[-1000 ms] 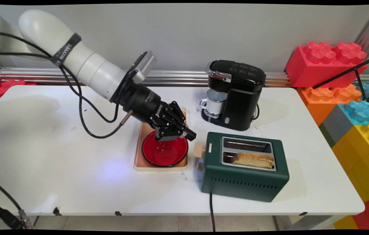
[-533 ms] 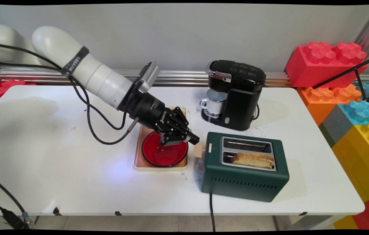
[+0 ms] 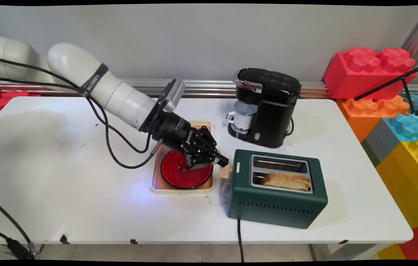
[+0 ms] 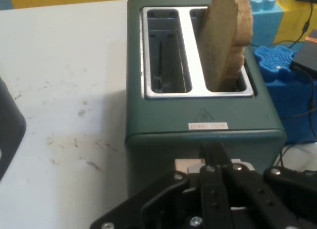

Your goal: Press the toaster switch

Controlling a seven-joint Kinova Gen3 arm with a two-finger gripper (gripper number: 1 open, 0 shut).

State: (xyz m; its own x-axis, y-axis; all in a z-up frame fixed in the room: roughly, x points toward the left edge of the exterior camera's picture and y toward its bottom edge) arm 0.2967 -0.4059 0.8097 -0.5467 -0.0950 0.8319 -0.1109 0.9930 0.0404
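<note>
My gripper (image 3: 223,160) is shut and empty, its tip just above the beige lever (image 3: 225,172) on the left end of a green toaster (image 3: 275,207). It hangs over the right rim of a red bowl (image 3: 179,175) that sits on a wooden tray (image 3: 157,186). A slice of bread (image 3: 288,181) stands in the toaster's near slot; the far slot is empty. In the hand view the closed gripper (image 4: 216,152) points at the toaster's end wall (image 4: 198,110), the lever (image 4: 190,165) sits right behind the fingers, and the bread (image 4: 225,35) sticks up from the right slot.
A black coffee machine (image 3: 268,107) with a white mug (image 3: 244,114) under its spout stands behind the toaster. Big coloured blocks (image 3: 397,96) are stacked off the table's right end. The toaster's black cord (image 3: 239,236) hangs over the front edge.
The arm has moved right and down, bringing the gripper from over the bowl's back rim to the toaster's lever. Nothing on the table has shifted.
</note>
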